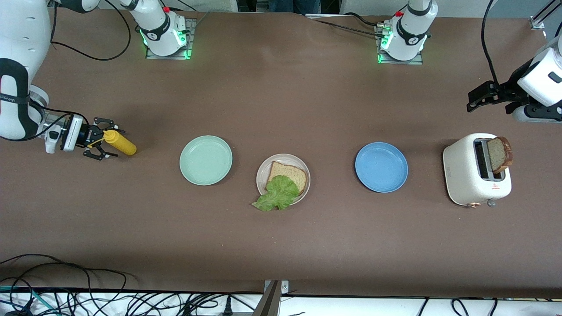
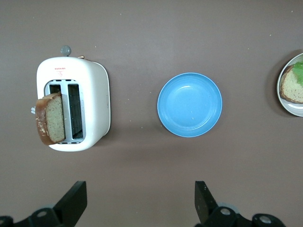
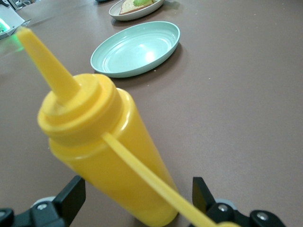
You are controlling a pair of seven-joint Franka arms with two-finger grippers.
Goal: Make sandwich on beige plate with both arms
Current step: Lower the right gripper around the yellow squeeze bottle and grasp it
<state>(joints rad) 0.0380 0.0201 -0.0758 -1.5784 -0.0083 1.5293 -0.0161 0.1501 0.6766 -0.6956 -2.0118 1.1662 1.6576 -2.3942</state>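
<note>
Straddling mustard bottle (image 3: 113, 156), right fingers (image 3: 71, 194) spread; left fingers (image 2: 73, 201) spread above table.

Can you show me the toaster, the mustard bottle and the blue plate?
White boxy toaster (image 1: 465, 175), front view, its side wall.
Yellow plastic mustard bottle (image 1: 123, 144), front view, its body.
Round blue plate (image 2: 189, 104), left wrist view, its bare middle.

front: high, facing robots | wrists: close, share beige plate (image 2: 289, 94)

A big brown tabletop (image 1: 281, 245) fills the room's view. Its cover looks soft and a bit wrinkled near the top edge. Black cables (image 1: 88, 298) lie tangled along a white strip at the nearest edge. Soft, even light falls on everything.
</note>
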